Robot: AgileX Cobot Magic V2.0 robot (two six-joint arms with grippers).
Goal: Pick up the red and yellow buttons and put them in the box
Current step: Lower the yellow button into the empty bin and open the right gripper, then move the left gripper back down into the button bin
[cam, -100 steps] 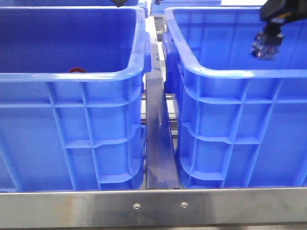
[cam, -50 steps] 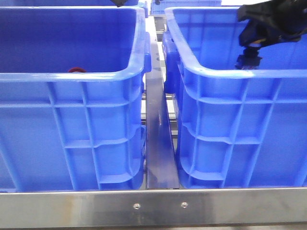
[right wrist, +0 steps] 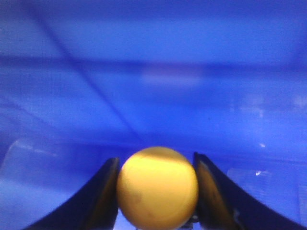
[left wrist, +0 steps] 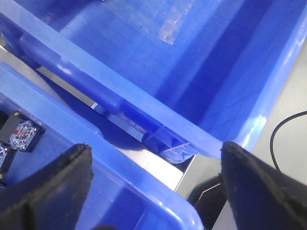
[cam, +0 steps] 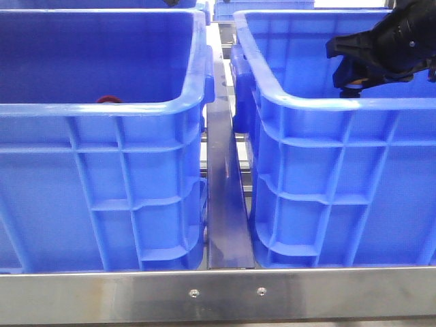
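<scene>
My right gripper (right wrist: 156,191) pinches the yellow button (right wrist: 157,188) at upper right, the red-button box (cam: 102,136) far left; left jaws spread.

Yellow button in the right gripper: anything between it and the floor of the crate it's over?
Nothing visible. The right gripper is shut on the yellow button, inside the right-hand blue crate. Past the cap the wrist view shows only blurred bare blue plastic; the front view hides the floor behind the near wall.
</scene>
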